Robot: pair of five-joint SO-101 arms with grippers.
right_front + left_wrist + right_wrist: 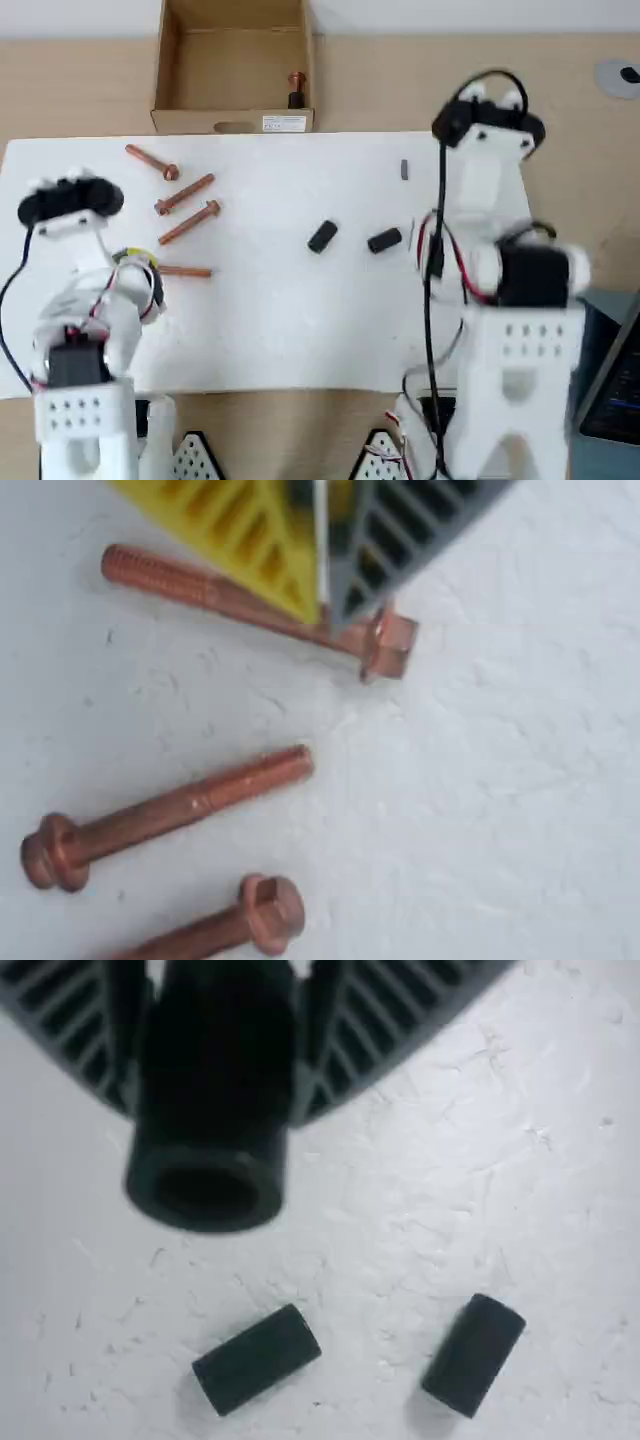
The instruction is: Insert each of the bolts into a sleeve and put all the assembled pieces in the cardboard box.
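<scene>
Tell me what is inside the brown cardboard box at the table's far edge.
One copper-coloured bolt seated in a black cylindrical sleeve sits by the right wall of the cardboard box. The sleeve covers the bolt's shank.

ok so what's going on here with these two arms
The arms are pairing bolts with sleeves. The left gripper is shut just above a copper bolt lying on the white mat, and the right gripper holds a black sleeve. One assembled piece already sits in the cardboard box. Three other bolts and two loose sleeves lie on the mat.
</scene>
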